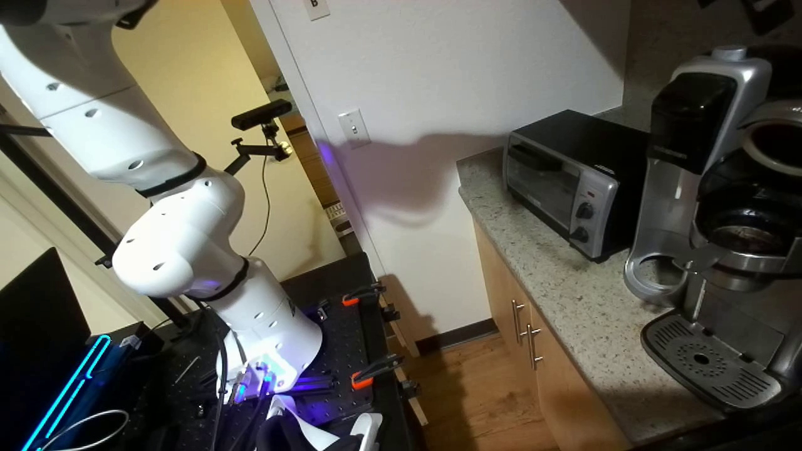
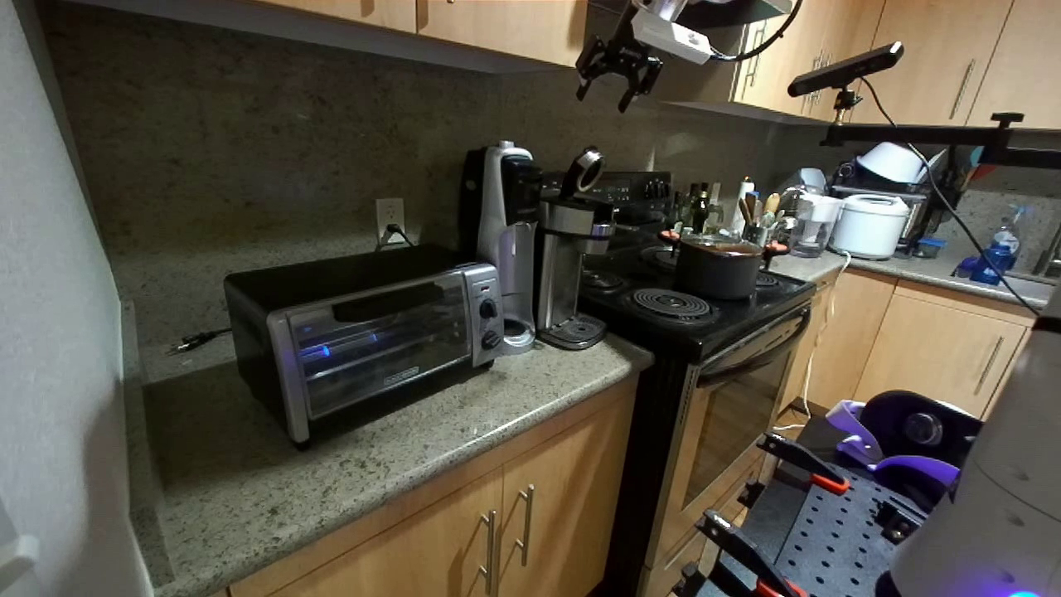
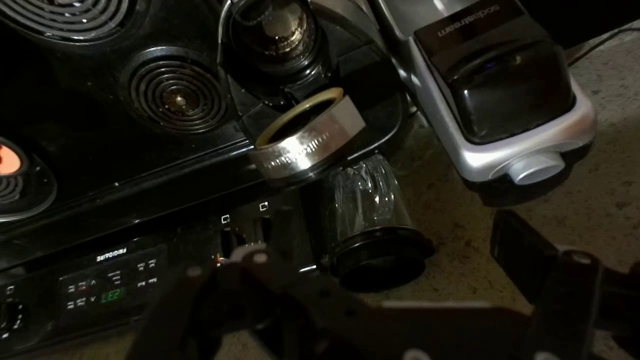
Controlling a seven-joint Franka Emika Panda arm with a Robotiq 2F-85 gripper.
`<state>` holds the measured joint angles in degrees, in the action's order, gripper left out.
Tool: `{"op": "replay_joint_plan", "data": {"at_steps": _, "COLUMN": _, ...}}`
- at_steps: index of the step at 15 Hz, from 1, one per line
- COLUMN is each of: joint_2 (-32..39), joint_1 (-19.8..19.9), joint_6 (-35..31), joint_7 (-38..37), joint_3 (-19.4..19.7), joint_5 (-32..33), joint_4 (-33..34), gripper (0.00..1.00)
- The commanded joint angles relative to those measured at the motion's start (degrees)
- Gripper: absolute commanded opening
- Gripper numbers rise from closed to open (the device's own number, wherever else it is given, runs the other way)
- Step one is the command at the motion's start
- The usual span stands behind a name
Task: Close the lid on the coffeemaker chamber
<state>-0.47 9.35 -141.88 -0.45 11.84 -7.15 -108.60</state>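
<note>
My Panda arm (image 1: pixel 182 219): white, rounded, black joint rings (image 1: pixel 188 177)
Wrist cable (image 2: pixel 769 45): black, curved
Robotiq gripper (image 2: pixel 603 98): black, angular, pale screws (image 3: pixel 260 257), I think

Your wrist view is dim, with glare on the lid (image 3: pixel 312 142); in an exterior view you get shadows on the wall (image 1: pixel 438 81) and violet light around the arm's base (image 1: pixel 276 326).

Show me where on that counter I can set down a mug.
Bare counter runs in front of the toaster oven, out to the front edge; another patch lies between the toaster oven's side and the wall, a cord at the back. Crowding starts beyond the knobs: the soda maker and the coffeemaker, its lid raised, stand close together, with the stove next.
</note>
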Motion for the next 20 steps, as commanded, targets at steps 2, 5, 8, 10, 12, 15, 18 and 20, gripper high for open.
{"op": "replay_joint_plan", "data": {"at_steps": 2, "joint_2": 5.2, "joint_1": 0.8, "joint_6": -0.1, "joint_7": -1.3, "joint_3": -0.4, "joint_5": -0.8, "joint_4": 6.4, "gripper": 1.00}}
{"op": "replay_joint_plan", "data": {"at_steps": 5, "joint_2": 7.7, "joint_1": 1.1, "joint_6": 0.0, "joint_7": -1.5, "joint_3": -0.5, "joint_5": -0.6, "joint_4": 9.1, "gripper": 1.00}}
{"op": "replay_joint_plan", "data": {"at_steps": 8, "joint_2": 9.9, "joint_1": 1.4, "joint_6": 0.2, "joint_7": -1.6, "joint_3": -0.5, "joint_5": -0.4, "joint_4": 11.3, "gripper": 1.00}}
{"op": "replay_joint_plan", "data": {"at_steps": 10, "joint_2": 11.2, "joint_1": 1.7, "joint_6": 0.5, "joint_7": -1.7, "joint_3": -0.5, "joint_5": -0.5, "joint_4": 12.6, "gripper": 1.00}}
{"op": "replay_joint_plan", "data": {"at_steps": 12, "joint_2": 12.3, "joint_1": 2.0, "joint_6": 0.7, "joint_7": -1.7, "joint_3": -0.6, "joint_5": -0.6, "joint_4": 14.1, "gripper": 1.00}}
{"op": "replay_joint_plan", "data": {"at_steps": 15, "joint_2": 13.7, "joint_1": 2.3, "joint_6": 1.0, "joint_7": -1.9, "joint_3": -0.6, "joint_5": -0.6, "joint_4": 16.1, "gripper": 1.00}}
{"op": "replay_joint_plan", "data": {"at_steps": 18, "joint_2": 15.0, "joint_1": 2.5, "joint_6": 1.1, "joint_7": -2.3, "joint_3": -0.7, "joint_5": -0.5, "joint_4": 17.6, "gripper": 1.00}}
{"op": "replay_joint_plan", "data": {"at_steps": 20, "joint_2": 15.7, "joint_1": 2.6, "joint_6": 1.1, "joint_7": -2.5, "joint_3": -0.7, "joint_5": -0.4, "joint_4": 18.3, "gripper": 1.00}}
